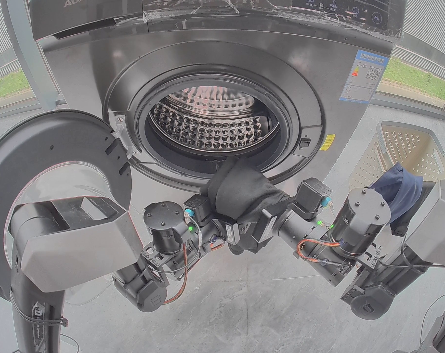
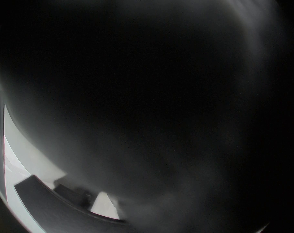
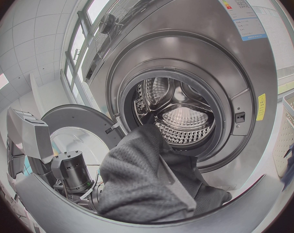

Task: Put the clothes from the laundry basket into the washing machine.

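Presently a dark garment (image 1: 242, 192) covers both tools, grip untellable, before the blue-labelled washing machine (image 1: 301, 60).

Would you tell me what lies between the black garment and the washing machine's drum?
Only the opening's lower rim; the black garment reaches it, the drum beyond empty, in the head view.
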Controlling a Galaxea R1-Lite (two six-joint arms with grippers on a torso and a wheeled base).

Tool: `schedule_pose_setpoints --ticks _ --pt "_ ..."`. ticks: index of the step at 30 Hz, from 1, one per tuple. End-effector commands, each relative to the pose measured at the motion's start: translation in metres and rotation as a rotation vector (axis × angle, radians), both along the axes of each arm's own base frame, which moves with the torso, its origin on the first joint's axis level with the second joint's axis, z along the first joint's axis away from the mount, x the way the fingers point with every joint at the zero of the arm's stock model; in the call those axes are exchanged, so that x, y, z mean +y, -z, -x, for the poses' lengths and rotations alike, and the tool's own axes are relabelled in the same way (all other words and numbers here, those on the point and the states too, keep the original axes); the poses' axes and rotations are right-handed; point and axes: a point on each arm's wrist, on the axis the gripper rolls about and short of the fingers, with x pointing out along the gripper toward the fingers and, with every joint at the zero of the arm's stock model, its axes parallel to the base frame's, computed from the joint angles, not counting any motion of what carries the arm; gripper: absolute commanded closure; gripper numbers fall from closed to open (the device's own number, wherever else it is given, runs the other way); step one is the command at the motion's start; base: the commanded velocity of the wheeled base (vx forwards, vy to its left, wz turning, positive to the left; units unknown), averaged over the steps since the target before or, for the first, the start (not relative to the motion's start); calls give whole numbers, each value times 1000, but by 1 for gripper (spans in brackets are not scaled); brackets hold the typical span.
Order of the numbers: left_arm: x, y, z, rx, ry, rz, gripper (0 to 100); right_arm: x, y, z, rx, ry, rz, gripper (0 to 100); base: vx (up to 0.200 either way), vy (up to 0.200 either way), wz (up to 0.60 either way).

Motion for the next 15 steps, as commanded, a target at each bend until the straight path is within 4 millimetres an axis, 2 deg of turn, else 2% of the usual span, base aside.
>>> schedule_pose_setpoints --ticks 1,5,10,11,15 --pt "0 -1 0 -3 -6 6 100 0 0 0 2 2 0 100 0 0 0" --pt "2 -10 1 -12 -9 32 100 -7 4 -5 19 29 5 100 0 0 0" --pt "6 -33 5 -47 -26 72 100 -20 10 -18 45 98 13 100 0 0 0" --pt "8 -43 9 -61 -23 91 100 -23 18 -24 70 124 27 100 0 0 0" --pt "12 -51 15 -61 -18 105 100 -22 28 -28 91 130 45 100 0 0 0"
